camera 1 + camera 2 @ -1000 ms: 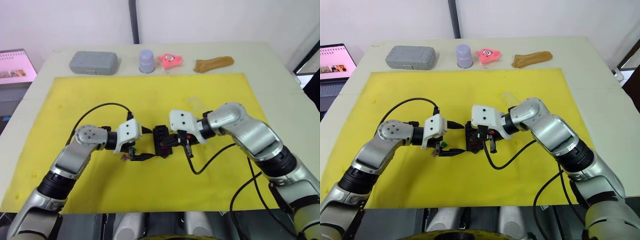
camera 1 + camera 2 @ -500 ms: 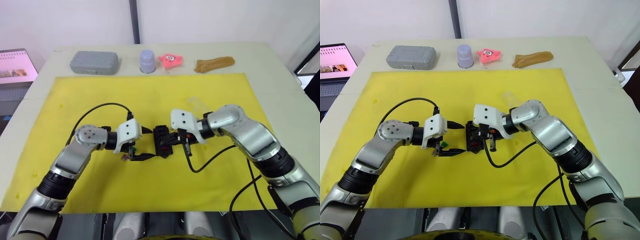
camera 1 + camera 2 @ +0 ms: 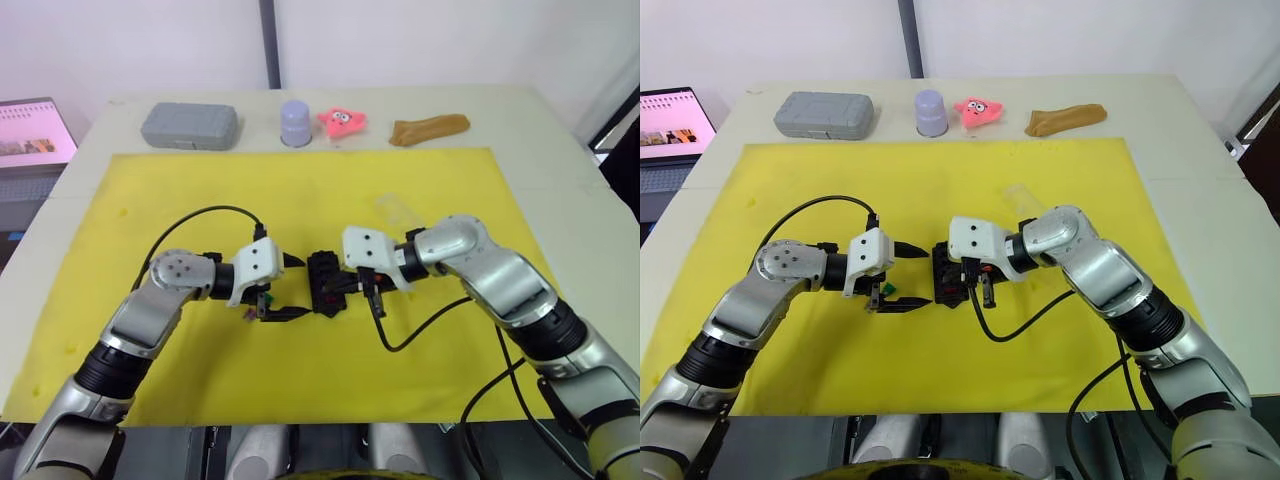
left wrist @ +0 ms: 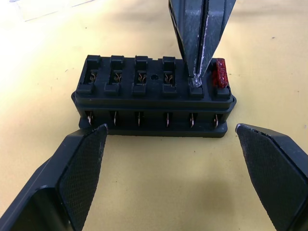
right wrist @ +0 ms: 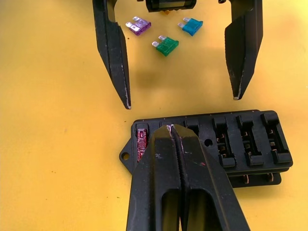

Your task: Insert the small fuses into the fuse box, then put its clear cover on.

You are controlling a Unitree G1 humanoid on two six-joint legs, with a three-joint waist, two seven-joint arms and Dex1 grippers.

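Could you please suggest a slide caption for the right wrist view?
Right gripper, shut, presses into the fuse box beside a seated red fuse.

No legible text, label or number anywhere (laptop screen [image 3: 30, 135] too small).

Right gripper [image 5: 172, 129]: fingers pressed together, tips down on the fuse box's near row, beside the red fuse.
Fuse box [image 5: 240, 139]: black, flat on the yellow mat [image 5: 48, 96].
Red fuse [image 5: 141, 143]: seated in the end slot.
Left gripper [image 5: 180, 98]: fingers spread wide, just beyond the box.
Loose fuses: purple [image 5: 137, 25], green [image 5: 165, 45], teal [image 5: 191, 26], lying on the mat between the left fingers.
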